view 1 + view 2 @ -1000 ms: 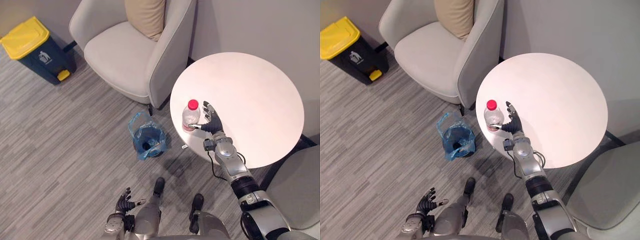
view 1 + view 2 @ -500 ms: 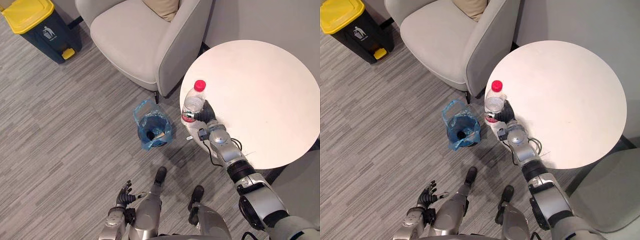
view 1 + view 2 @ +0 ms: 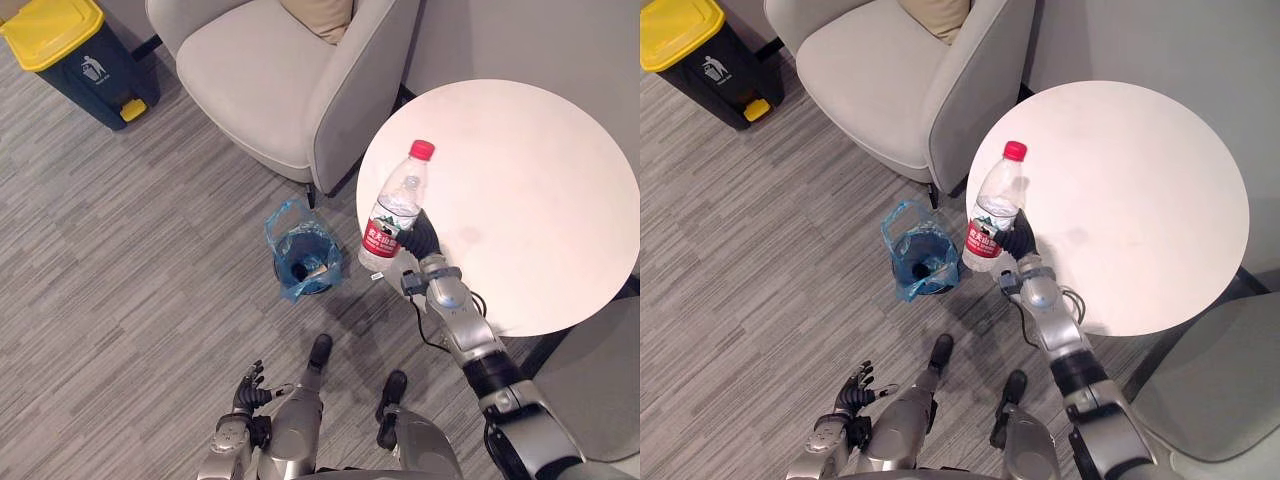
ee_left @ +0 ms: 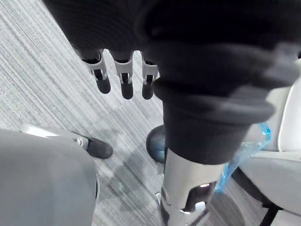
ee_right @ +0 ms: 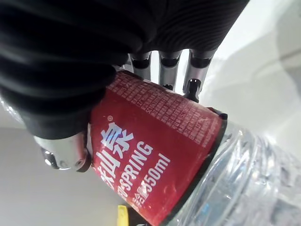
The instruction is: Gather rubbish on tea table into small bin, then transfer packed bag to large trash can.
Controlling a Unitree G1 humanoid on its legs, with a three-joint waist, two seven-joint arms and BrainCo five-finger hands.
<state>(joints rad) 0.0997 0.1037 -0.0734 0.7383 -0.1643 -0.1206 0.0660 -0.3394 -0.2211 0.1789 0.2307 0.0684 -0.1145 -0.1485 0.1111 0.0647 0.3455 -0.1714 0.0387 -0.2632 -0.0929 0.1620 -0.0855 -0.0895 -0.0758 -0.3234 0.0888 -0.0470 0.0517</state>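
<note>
Holding: the clear plastic bottle with red cap and red label (image 3: pixel 395 208) is clasped low, across its label, by the right hand (image 3: pixel 423 238); the fingers (image 5: pixel 165 66) are curled round it.
Bottle position: it is tilted and appears raised off the round white table (image 3: pixel 540 180), at the edge nearest the small bin lined with a blue plastic bag (image 3: pixel 305 262).
Left hand (image 3: pixel 249 388): it is hung beside the leg, fingers loosely spread, nothing held.
Slip risk: the grip is placed near the base, so the long bottle could be levered out of the fingers by a quick swing.
Miss risk: the bin mouth is narrow and the bag rim is floppy; by an early or off-centre release the bottle could be dropped on the grey striped floor (image 3: pixel 130 260), or the bin knocked over.
Later risk: the large dark trash can with yellow lid (image 3: pixel 62 45) is set well apart.
</note>
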